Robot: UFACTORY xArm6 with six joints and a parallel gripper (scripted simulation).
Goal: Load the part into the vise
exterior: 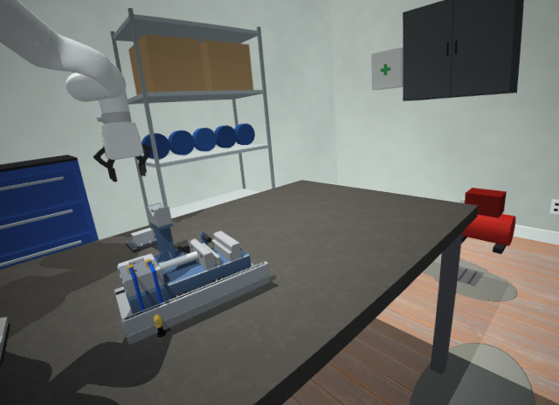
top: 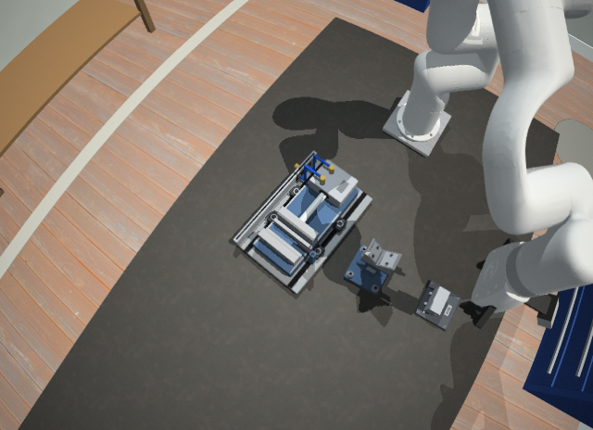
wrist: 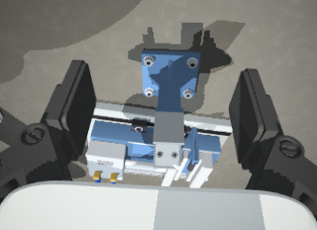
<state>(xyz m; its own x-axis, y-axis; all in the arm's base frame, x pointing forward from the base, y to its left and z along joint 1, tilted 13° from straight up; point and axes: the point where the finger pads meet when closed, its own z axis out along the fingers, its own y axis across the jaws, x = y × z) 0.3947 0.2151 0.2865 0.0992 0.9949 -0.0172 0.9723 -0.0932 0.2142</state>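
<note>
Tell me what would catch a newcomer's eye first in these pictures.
Probably the big white arm curving in over one end of the dark table, its open, empty gripper hanging high above the part on the infeed plate. Next, the blue-and-grey vise mid-table, jaws open, with the V-block between vise and plate.

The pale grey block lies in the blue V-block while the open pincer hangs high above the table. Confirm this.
Wrong on one count: the pale grey block lies on the dark infeed plate, not in the blue V-block, as the top view shows. The open pincer does hang high above the table.
</note>
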